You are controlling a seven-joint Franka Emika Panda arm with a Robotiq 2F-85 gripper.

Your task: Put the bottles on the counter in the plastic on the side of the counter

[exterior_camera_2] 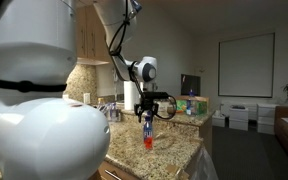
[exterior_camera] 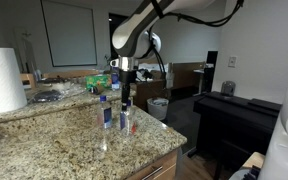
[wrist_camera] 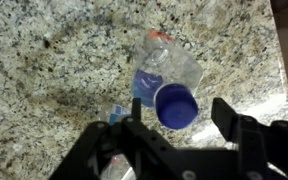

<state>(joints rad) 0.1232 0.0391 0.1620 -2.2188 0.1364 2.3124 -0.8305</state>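
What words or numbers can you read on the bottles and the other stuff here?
None can be read.
Blue label on the bottle in the wrist view: blurred.
Bottles on the counter in an exterior view: too small.
Green thing behind them: too small.

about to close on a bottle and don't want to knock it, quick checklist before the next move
1. gripper open: ok
2. bottle lined up inside the gripper's opening, wrist view: ok
3. bottle upright on the counter: ok
4. second bottle clear of the gripper: cannot tell
5. bottle gripped: not ok, jaws not closed on it
6. plastic-lined bin in view beside the counter: ok
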